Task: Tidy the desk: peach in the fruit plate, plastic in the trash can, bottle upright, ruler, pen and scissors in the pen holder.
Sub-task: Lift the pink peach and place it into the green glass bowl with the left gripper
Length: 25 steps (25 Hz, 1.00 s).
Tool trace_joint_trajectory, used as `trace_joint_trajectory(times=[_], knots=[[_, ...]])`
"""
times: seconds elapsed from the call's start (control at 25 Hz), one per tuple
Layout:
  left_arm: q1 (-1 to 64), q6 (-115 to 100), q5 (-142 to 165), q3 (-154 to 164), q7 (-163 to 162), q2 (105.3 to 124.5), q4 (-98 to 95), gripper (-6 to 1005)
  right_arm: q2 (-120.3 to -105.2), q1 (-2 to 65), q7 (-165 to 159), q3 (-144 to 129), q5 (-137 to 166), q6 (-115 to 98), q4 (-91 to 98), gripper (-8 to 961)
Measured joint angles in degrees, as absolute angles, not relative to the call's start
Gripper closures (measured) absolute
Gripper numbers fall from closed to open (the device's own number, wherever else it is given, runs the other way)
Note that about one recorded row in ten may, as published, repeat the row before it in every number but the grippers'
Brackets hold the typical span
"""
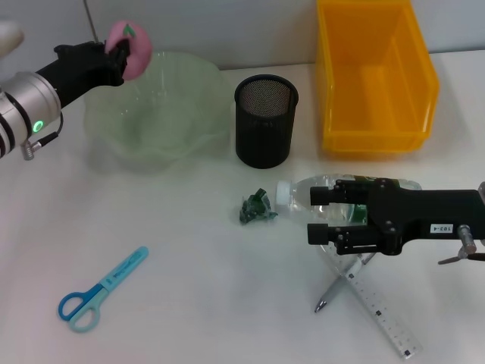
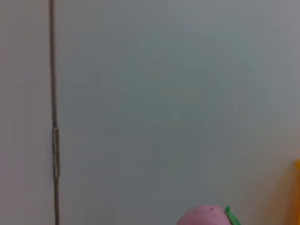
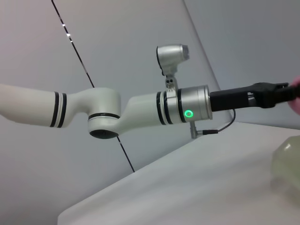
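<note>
2 grippers for your count. Left gripper (image 1: 121, 53): fingers pinching the pink round peach (image 1: 129, 49), held over the far-left rim of the pale green wavy glass fruit plate (image 1: 163, 144), likely poised for release. Right gripper (image 1: 322, 214): fingers spread wide, hovering above the clear plastic bottle (image 1: 303, 196) lying on its side, not visibly gripping it, probably so you can stand it up.
</note>
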<state>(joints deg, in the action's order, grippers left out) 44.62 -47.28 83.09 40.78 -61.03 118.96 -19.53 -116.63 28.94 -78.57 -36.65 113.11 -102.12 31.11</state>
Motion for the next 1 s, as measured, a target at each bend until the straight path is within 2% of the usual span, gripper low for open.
trace_joint_trajectory(times=[0.16,0.4,0.52,1.0], knots=[[46.61,-44.44,82.81,41.04,-55.77,119.09,-17.37,870,-116.68,29.0,-78.57,-36.65,113.11,-102.12,31.11,223],[46.72,-44.26,82.72,41.05,-55.23,119.09,-16.86,844,-116.79,29.27,-78.57,-36.65,113.11,-102.02,31.11,225],[46.82,-44.18,82.67,41.05,-55.11,119.09,-16.05,633,-116.81,29.4,-78.57,-36.65,113.11,-101.94,31.11,226],[46.38,-44.86,82.61,41.05,-55.08,119.09,-15.82,293,-116.81,29.53,-78.56,-36.65,113.11,-101.86,31.11,231]])
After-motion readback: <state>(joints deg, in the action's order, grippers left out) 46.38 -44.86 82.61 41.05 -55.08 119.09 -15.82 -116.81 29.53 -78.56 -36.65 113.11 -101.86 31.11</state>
